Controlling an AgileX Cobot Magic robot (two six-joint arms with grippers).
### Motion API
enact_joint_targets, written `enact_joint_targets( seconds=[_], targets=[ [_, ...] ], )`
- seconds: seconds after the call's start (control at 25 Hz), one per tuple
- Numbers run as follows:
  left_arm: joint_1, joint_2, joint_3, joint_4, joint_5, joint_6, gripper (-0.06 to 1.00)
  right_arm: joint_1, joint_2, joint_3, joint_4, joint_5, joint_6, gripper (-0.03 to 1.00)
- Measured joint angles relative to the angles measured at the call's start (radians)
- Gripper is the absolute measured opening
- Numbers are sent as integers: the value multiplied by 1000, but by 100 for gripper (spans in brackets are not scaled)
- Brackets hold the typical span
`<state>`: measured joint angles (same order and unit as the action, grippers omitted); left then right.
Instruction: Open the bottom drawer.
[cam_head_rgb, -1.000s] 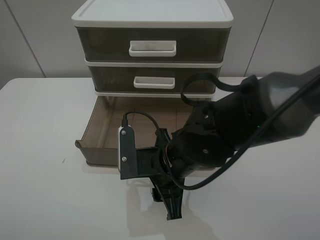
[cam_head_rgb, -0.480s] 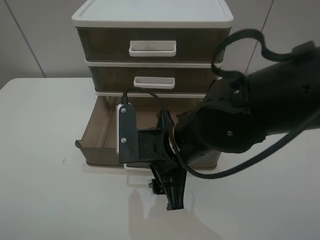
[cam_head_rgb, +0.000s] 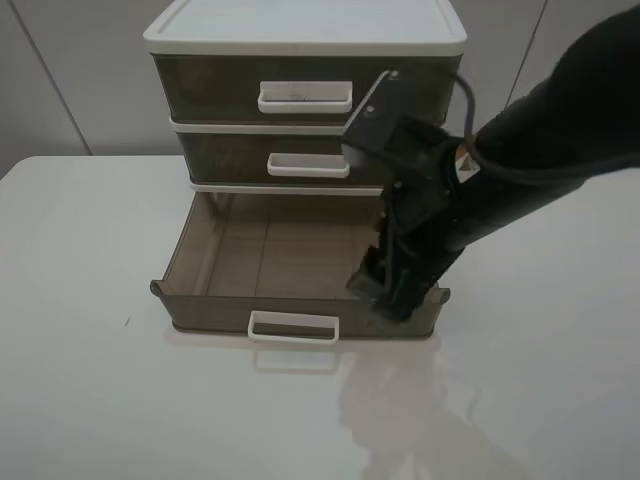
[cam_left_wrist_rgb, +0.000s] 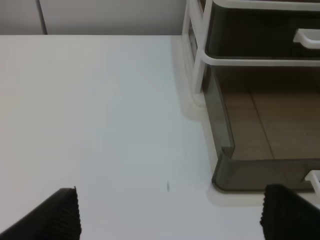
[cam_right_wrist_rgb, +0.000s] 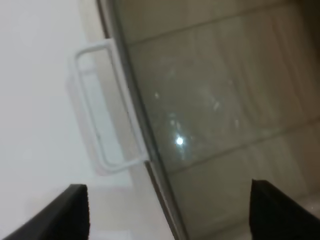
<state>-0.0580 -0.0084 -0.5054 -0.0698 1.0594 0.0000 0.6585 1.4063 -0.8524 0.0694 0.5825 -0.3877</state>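
The bottom drawer (cam_head_rgb: 270, 260), smoky brown and translucent, stands pulled far out of the white-framed unit (cam_head_rgb: 305, 30). Its white loop handle (cam_head_rgb: 293, 327) is free. My right gripper (cam_head_rgb: 392, 300) hangs over the drawer's front right part, pointing down. In the right wrist view the right gripper (cam_right_wrist_rgb: 177, 212) is open with nothing between its fingers, and the handle (cam_right_wrist_rgb: 100, 110) and the drawer floor (cam_right_wrist_rgb: 215, 100) lie below. My left gripper (cam_left_wrist_rgb: 170, 220) is open over the bare table, left of the drawer's front corner (cam_left_wrist_rgb: 225, 170). It does not show in the exterior high view.
The middle drawer (cam_head_rgb: 308, 160) and top drawer (cam_head_rgb: 305, 92) are pushed in, each with a white handle. The unit stands at the back of a white table (cam_head_rgb: 90, 380) against a grey wall. The right arm (cam_head_rgb: 540, 140) reaches in from the right.
My right arm has risen from the table in front of the handle and swung back and right, over the drawer's front right part. The drawer has stayed pulled out.
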Motion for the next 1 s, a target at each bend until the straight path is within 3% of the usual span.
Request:
enact_joint_targets(
  seconds=[0.24,0.52,0.76,1.0],
  targets=[
    [0,0,0,0,0,0,74,-282,-167,3,7,137,192,65],
    [0,0,0,0,0,0,74,-521,-454,96,5,180,273,65],
    [0,0,0,0,0,0,74,-550,-764,166,-40,202,306,65],
    [0,0,0,0,0,0,74,-550,-1038,173,-69,292,320,65]
  ],
)
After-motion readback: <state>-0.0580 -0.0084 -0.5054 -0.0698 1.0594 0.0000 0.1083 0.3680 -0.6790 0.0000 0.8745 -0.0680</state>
